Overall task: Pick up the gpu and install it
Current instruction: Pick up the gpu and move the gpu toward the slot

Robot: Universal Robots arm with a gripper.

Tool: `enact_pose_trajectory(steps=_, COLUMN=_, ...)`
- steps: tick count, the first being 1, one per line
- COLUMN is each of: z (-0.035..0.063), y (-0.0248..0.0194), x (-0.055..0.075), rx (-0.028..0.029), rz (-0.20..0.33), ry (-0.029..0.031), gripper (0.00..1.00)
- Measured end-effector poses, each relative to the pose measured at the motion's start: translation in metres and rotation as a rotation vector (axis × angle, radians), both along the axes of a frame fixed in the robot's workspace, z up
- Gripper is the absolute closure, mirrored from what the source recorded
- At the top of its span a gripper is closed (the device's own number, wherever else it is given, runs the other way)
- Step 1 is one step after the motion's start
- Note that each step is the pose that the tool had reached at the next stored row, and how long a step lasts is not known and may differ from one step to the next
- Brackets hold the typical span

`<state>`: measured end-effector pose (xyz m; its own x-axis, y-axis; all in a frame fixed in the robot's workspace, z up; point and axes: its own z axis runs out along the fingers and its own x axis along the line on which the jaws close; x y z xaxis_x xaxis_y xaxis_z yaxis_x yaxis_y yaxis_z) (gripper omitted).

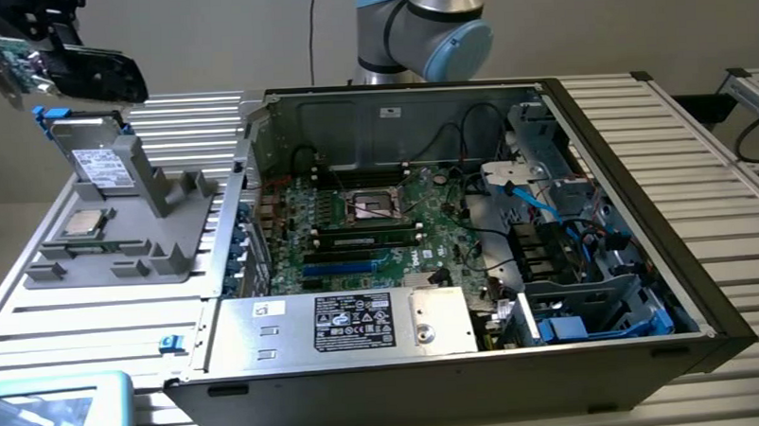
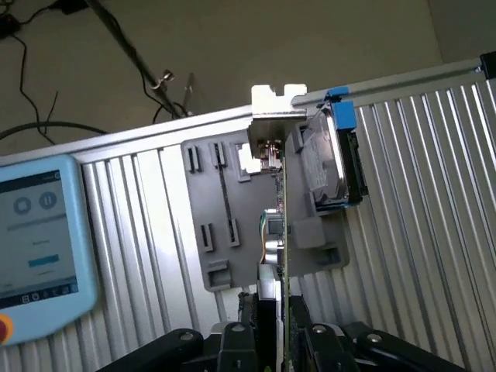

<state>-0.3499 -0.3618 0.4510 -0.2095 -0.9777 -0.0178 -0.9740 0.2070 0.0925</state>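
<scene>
gripper (image 2: 275,316): we see it clamped on the edge of the gpu (image 2: 280,225), high at the exterior view's upper left.
gpu: hangs edge-on above the holder (image 2: 205,194).
holder: grey, carrying the drive (image 2: 325,167).
arm (image 1: 418,32): elbow behind the open case (image 1: 360,394).

One gpu (image 1: 78,72), one hard drive (image 1: 101,158), seemingly one CPU chip (image 1: 83,223), one holder (image 1: 151,183), one computer case (image 1: 376,118).

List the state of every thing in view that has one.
gpu: held in the air, not installed.
gripper: jaws shut on the gpu.
hard drive: upright in the grey holder.
CPU chip: flat on the grey holder.
computer case: open, side panel off.
teach pendant: screen lit.
</scene>
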Motion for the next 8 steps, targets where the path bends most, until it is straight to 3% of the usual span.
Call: enact_pose_trajectory(steps=8, z=0.0036, y=0.0000, x=0.0000, rx=-0.0001, rz=0.114, ry=0.0001, gripper=0.73)
